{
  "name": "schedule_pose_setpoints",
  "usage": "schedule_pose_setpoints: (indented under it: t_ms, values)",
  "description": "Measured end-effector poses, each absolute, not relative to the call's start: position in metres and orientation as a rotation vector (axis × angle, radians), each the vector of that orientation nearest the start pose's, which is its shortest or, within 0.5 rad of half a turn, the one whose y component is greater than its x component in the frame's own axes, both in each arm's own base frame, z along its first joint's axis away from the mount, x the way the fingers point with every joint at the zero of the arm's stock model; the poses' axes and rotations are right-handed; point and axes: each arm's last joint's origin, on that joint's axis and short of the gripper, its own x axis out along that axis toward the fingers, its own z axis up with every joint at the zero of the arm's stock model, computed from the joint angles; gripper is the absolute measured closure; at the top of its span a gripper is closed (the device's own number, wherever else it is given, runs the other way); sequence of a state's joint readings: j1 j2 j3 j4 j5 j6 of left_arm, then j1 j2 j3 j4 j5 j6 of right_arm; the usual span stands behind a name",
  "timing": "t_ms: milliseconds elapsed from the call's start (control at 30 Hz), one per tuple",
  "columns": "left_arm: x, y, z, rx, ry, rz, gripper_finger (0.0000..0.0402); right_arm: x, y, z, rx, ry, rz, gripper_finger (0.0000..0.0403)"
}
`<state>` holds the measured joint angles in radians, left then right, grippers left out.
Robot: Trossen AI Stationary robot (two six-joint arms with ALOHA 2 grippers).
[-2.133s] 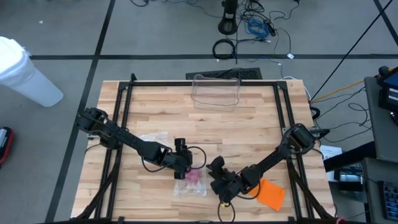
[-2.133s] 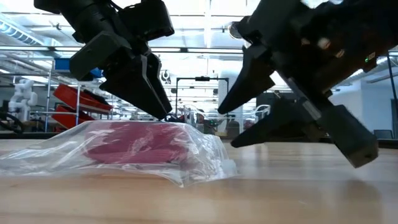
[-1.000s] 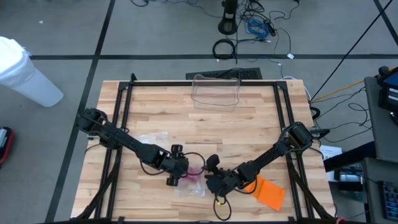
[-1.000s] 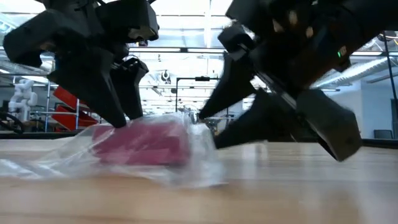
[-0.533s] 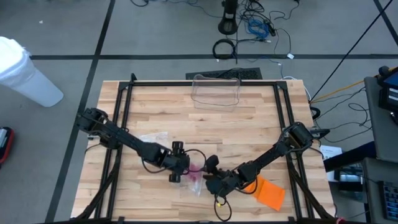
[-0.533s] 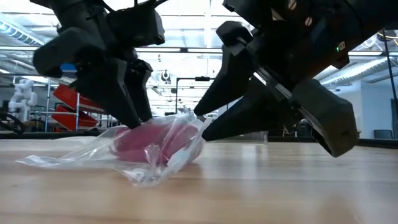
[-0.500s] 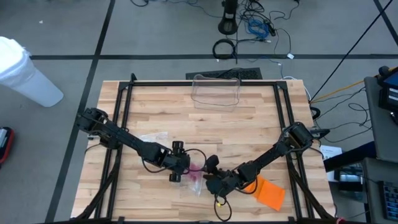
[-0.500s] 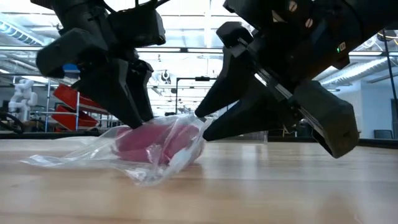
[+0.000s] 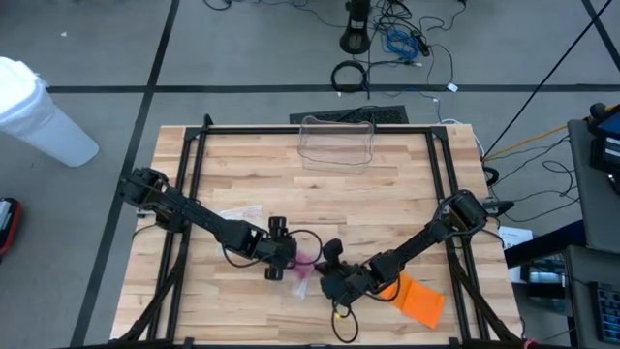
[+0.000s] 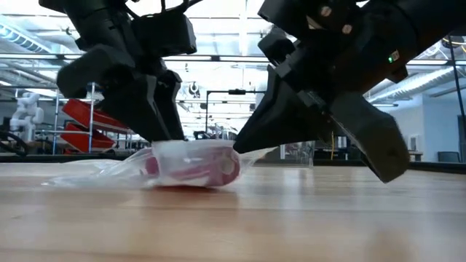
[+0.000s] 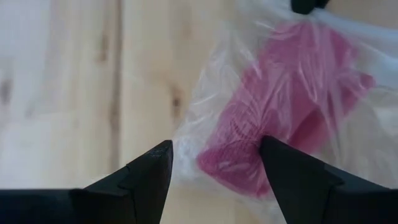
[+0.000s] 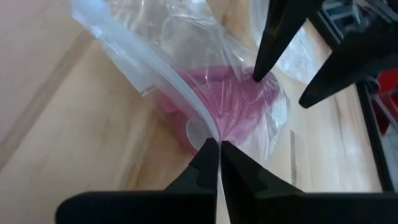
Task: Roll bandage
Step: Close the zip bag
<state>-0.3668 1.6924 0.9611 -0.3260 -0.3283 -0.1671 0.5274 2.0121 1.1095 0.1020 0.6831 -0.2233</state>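
Bandage [image 10: 193,166] in bag [image 12: 161,93], right tool [image 12: 214,152] pinching bag

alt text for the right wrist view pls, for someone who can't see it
The right claw is pinched shut on the edge of a clear plastic bag holding a pink bandage, which lies on the wooden table. Beyond the bag, the left claw reaches down with its fingers spread, one tip touching the bag over the bandage.
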Motion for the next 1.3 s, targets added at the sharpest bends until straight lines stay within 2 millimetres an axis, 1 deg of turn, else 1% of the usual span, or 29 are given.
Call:
schedule_pose_setpoints:
  t_ms: [200, 367, 467, 600, 733, 867, 967, 1200, 1300]
  values:
    - [0.302, -0.103, 0.165, 0.289, 0.996, 0.133, 0.0149, 0.347, 0.183, 0.128, -0.525, 0.643, -0.206, 0.0402]
    - [0.298, -0.1, 0.175, 0.331, 1.003, 0.19, 0.0149, 0.342, 0.179, 0.15, -0.372, 0.59, -0.322, 0.0402]
    - [0.296, -0.098, 0.189, 0.341, 0.977, 0.219, 0.0149, 0.336, 0.175, 0.169, -0.277, 0.563, -0.35, 0.0403]
    - [0.29, -0.097, 0.212, 0.335, 0.91, 0.241, 0.0149, 0.329, 0.168, 0.19, -0.175, 0.547, -0.377, 0.0403]
    - [0.283, -0.096, 0.235, 0.329, 0.835, 0.238, 0.0149, 0.322, 0.159, 0.205, -0.086, 0.56, -0.399, 0.0403]
    - [0.276, -0.093, 0.254, 0.297, 0.772, 0.239, 0.0149, 0.313, 0.15, 0.212, -0.041, 0.595, -0.444, 0.0403]
    - [0.272, -0.091, 0.262, 0.289, 0.744, 0.235, 0.0149, 0.309, 0.145, 0.215, -0.023, 0.612, -0.469, 0.0403]
    - [0.272, -0.091, 0.265, 0.298, 0.724, 0.223, 0.0149, 0.31, 0.142, 0.216, -0.012, 0.612, -0.479, 0.0403]
    - [0.276, -0.094, 0.263, 0.299, 0.721, 0.173, 0.0149, 0.31, 0.142, 0.216, -0.012, 0.609, -0.484, 0.0403]
